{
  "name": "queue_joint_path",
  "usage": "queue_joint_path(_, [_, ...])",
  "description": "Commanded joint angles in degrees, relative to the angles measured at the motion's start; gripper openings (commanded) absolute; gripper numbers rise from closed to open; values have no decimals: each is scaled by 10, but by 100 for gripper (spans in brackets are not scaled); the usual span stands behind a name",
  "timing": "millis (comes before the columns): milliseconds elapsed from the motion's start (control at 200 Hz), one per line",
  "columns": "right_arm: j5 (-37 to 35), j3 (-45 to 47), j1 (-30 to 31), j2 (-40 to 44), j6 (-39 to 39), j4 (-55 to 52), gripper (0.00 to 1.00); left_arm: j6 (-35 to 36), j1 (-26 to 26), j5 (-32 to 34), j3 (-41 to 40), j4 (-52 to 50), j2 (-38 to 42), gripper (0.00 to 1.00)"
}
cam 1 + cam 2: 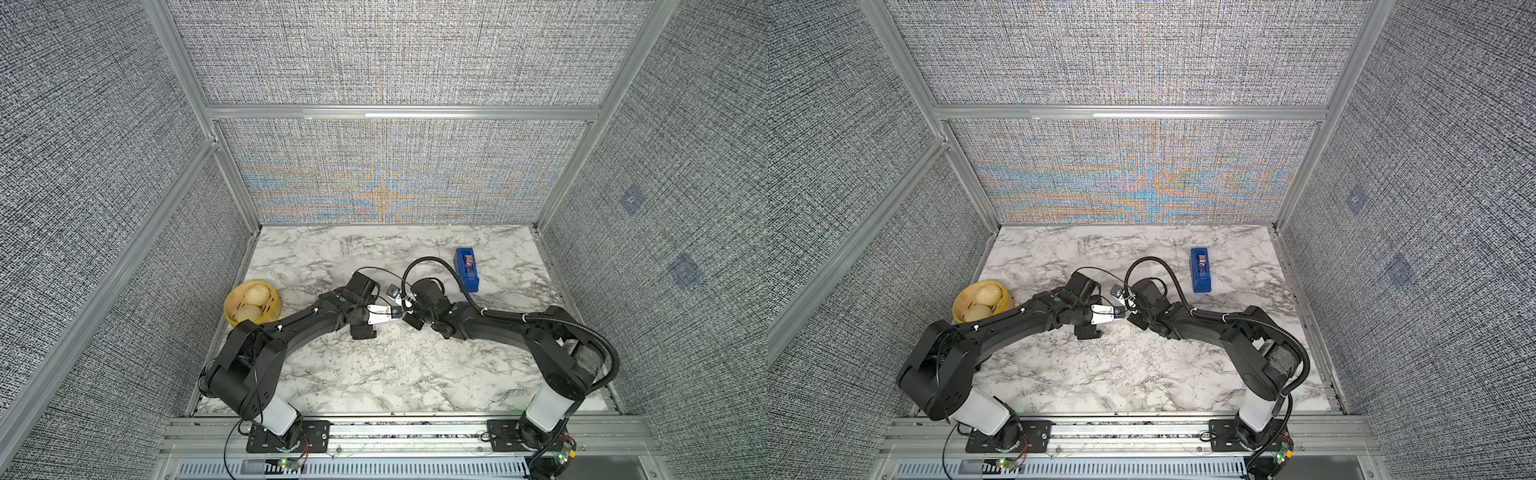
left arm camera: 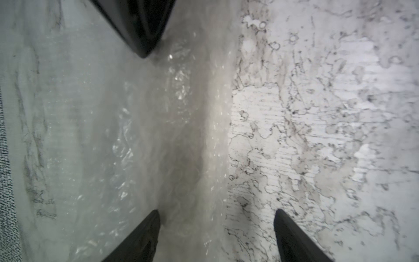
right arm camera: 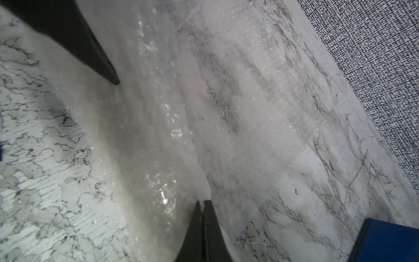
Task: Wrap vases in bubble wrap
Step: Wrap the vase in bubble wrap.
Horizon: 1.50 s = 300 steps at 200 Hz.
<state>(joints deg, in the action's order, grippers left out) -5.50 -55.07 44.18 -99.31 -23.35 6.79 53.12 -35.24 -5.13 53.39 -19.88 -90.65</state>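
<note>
Now we see the left end effector [image 2: 217,211] wide open, straddling the edge of the clear bubbled plastic wrap sheet [image 2: 176,102], which is bunched into a ridge on the white marble-patterned desk [image 2: 317,113]. The right end effector [image 3: 204,203] is pinched tight on the sheet's fold. We can't make out the vase.

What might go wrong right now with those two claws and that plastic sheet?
The left claw stands open, so only the shut right claw pinches the bubble wrap; the raised fold might spring flat. The claws sit very close in both top views and might bump. The right arm's black cable loops beside the blue tape dispenser and might nudge it.
</note>
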Motion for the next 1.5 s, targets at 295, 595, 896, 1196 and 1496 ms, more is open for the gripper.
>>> queue_joint_path(295, [39,-13,-16,-14,14,-9,0,6,12,-14,12,28,-56,73])
queue_joint_path(595, [67,-40,-42,-21,42,-7,0,16,12,-12,34,1,-88,72])
queue_joint_path(896, [59,-24,-92,26,115,11,37,9,12,-5,38,-2,-102,70])
queue_joint_path(1196, [171,127,-134,130,17,129,47,2,12,-4,44,-15,-105,68])
queue_joint_path(1496, [325,149,-163,128,-202,126,58,-10,20,-29,37,1,-101,60])
